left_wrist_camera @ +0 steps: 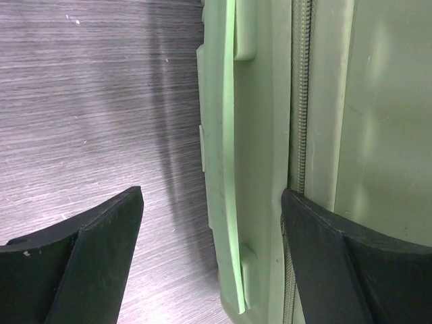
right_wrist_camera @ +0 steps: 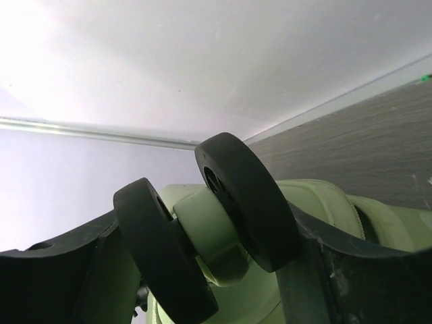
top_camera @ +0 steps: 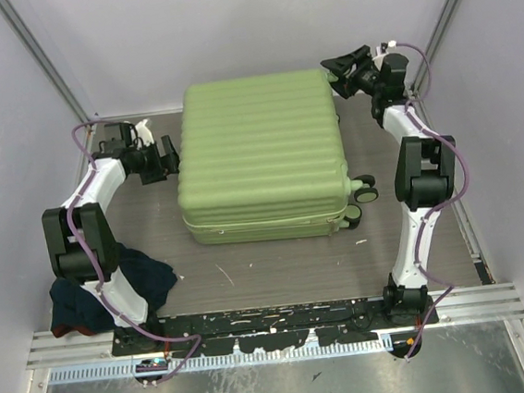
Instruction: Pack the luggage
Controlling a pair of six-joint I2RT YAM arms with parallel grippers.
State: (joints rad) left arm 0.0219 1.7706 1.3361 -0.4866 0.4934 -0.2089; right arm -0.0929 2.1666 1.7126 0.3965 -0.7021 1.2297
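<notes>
Green luggage lies flat & shut, mid bench, ribbed shell up, wheels on its R side. L claw sits at the case's L side, released: fingers spread wide w/ the side handle between them, one over bare bench, other over the shell by the zip. R claw is at the far R corner w/ a black twin wheel between its fingers; can't tell if it's clenched. Dark cloth lies by L arm base.
</notes>
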